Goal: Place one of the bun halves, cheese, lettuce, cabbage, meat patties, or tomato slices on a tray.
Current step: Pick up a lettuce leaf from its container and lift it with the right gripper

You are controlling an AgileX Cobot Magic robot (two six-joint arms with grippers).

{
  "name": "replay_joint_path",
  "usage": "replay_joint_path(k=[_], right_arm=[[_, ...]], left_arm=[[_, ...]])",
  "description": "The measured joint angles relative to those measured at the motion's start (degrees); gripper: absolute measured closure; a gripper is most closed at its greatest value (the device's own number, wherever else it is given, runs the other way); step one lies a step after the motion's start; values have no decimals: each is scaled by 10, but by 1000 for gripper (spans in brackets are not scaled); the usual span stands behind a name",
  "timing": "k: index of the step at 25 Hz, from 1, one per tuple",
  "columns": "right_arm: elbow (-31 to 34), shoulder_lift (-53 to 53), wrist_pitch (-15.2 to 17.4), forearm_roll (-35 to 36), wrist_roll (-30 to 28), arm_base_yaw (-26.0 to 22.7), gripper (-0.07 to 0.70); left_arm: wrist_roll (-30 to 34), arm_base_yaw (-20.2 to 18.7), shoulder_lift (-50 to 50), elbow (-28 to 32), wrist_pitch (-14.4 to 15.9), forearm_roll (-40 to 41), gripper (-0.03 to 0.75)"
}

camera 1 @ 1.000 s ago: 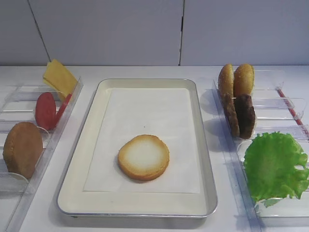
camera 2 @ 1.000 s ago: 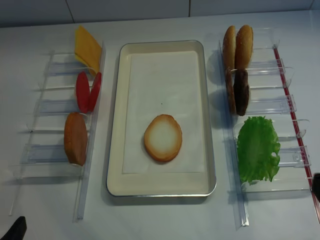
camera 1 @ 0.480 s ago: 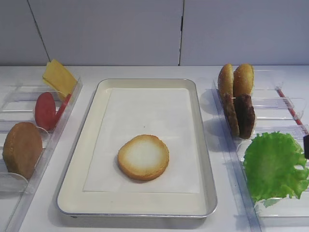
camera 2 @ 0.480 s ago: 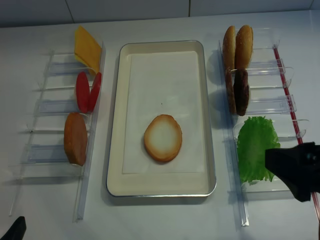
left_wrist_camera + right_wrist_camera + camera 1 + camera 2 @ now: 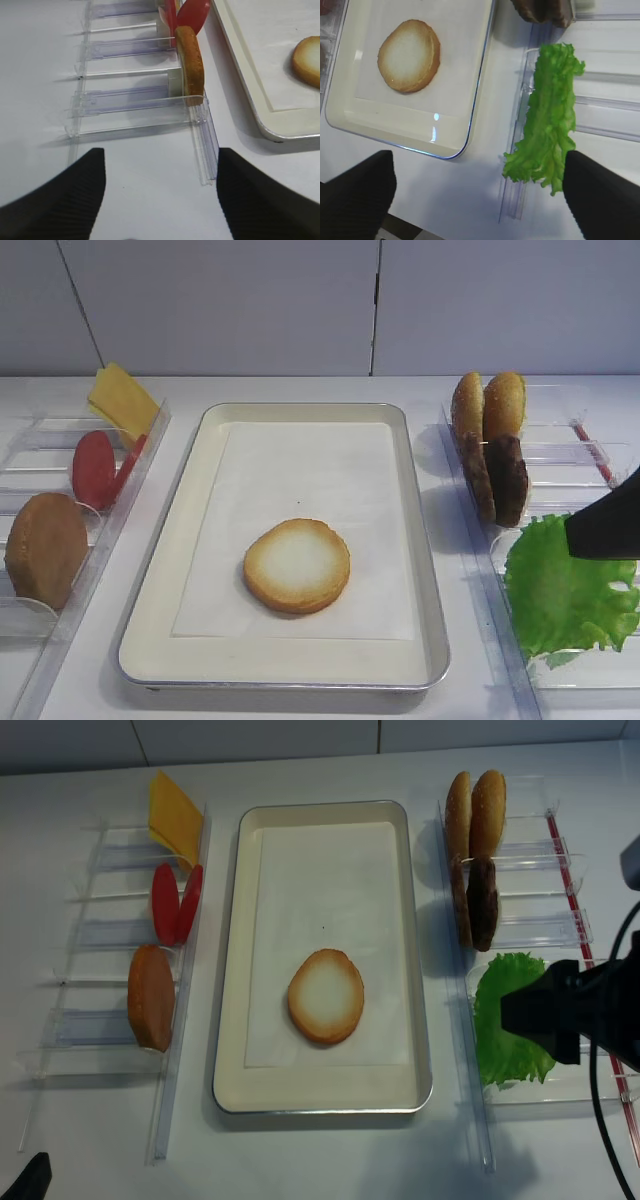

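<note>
A bun half [image 5: 297,565] with its pale cut face up lay flat on the white paper liner [image 5: 300,490] of the tray [image 5: 180,540], toward the tray's near end. The right end effector [image 5: 475,195] hung over the lettuce [image 5: 551,132], which lay in the clear bin [image 5: 520,1092] right of the tray; in the right wrist view its two dark fingers [image 5: 355,192] stood wide apart, one above the counter [image 5: 470,200] near the tray's corner and the other past the leaf's outer edge, with nothing between them but the leaf's lower end below. In the realsense high view the same end effector covered the right part of the lettuce. Behind the lettuce, two meat patties [image 5: 505,480] stood on edge in the rack, with two more bun halves [image 5: 488,405] upright behind them. Left of the tray, a rack [image 5: 110,935] held cheese [image 5: 122,400] at the far end, tomato slices [image 5: 98,468] in the middle, and a golden bun half [image 5: 45,548] nearest. The left end effector [image 5: 160,195] hovered above the counter near that rack's near end, its fingers parted and holding nothing.
</note>
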Motion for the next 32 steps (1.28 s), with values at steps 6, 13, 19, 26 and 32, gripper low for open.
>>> replay_joint_path(k=[6, 13, 19, 26, 32], right_arm=[[0, 59, -24, 28, -46, 0, -63], [0, 122, -36, 61, -87, 0, -63], [0, 160, -48, 69, -95, 1, -63], [0, 185, -64, 69, -95, 1, 63], [0, 186, -64, 74, -95, 1, 356]], left_arm=[[0, 0, 0, 0, 0, 0, 264], [0, 0, 0, 0, 0, 0, 264], [0, 0, 0, 0, 0, 0, 264], [0, 0, 0, 0, 0, 0, 264], [0, 0, 0, 0, 0, 0, 264]])
